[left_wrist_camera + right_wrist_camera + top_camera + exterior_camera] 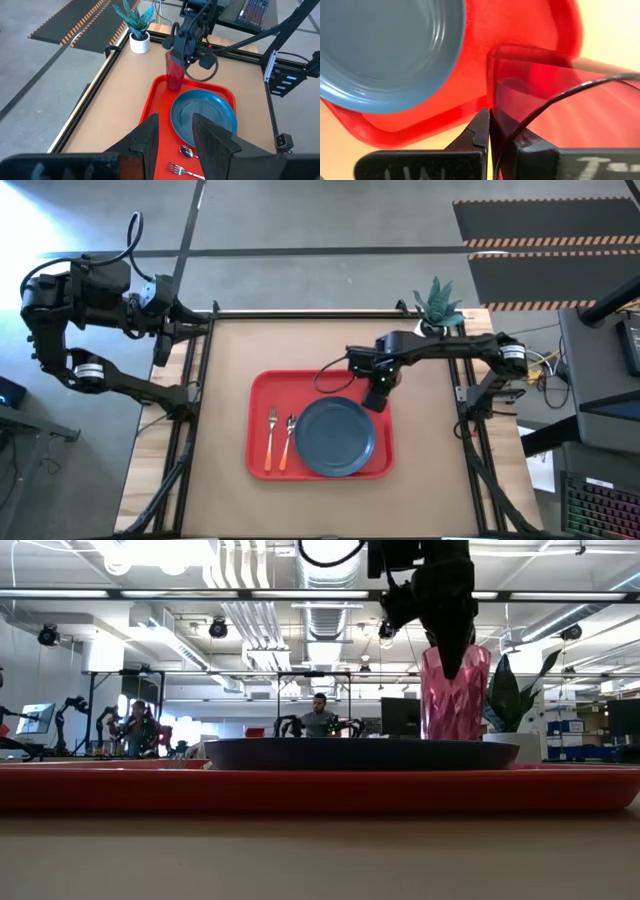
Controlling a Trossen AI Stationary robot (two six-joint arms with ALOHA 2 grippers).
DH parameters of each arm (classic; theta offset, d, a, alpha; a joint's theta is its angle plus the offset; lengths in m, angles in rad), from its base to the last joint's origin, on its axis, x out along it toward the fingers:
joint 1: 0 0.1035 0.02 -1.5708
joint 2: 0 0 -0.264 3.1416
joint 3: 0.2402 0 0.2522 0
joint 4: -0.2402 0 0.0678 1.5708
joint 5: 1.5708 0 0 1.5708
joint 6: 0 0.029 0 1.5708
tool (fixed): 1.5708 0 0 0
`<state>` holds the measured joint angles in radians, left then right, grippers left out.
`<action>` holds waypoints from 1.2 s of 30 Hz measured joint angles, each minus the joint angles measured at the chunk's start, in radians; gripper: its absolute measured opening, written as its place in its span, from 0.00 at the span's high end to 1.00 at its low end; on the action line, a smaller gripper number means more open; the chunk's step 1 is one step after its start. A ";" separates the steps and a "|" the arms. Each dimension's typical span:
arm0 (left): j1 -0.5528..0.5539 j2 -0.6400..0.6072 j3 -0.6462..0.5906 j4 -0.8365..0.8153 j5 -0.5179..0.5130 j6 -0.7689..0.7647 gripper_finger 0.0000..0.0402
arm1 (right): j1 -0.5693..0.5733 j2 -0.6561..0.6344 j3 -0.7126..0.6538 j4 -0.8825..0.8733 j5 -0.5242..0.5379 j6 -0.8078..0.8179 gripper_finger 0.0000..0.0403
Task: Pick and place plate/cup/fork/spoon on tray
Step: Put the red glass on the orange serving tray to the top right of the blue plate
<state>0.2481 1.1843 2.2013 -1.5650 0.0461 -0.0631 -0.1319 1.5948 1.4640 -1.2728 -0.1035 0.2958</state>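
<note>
High view shows plate (335,437), fork (270,439), spoon (287,441) on tray (262,395); my right end effector (377,394) grips the cup (174,73) at its far-right corner, unreleased; left end effector (172,137) idle, released.

The red tray (262,385) lies flat on the tabletop. On it rests the round blue-grey plate (335,436), toward its right side. Left of the plate, the fork (271,439) and spoon (287,443) lie side by side, orange handles toward the front edge. The translucent red cup (455,695) is held upright at the tray's rear right corner.
</note>
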 joint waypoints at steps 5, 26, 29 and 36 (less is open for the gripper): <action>0.000 0.000 0.000 0.000 0.000 0.000 0.75 | 0.009 0.035 0.038 -0.003 0.001 -0.017 0.98; 0.000 0.000 0.000 -0.002 0.000 0.000 0.75 | 0.007 0.150 0.194 -0.112 0.080 -0.099 0.98; 0.000 -0.001 0.000 -0.002 0.000 0.000 0.75 | 0.007 0.150 0.194 -0.092 0.080 -0.098 0.98; 0.000 -0.002 0.000 -0.006 0.000 0.000 0.75 | 0.007 0.150 0.186 -0.072 0.078 -0.094 0.98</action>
<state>0.2484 1.1820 2.2013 -1.5715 0.0460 -0.0634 -0.1246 1.7451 1.6496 -1.3443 -0.0254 0.2018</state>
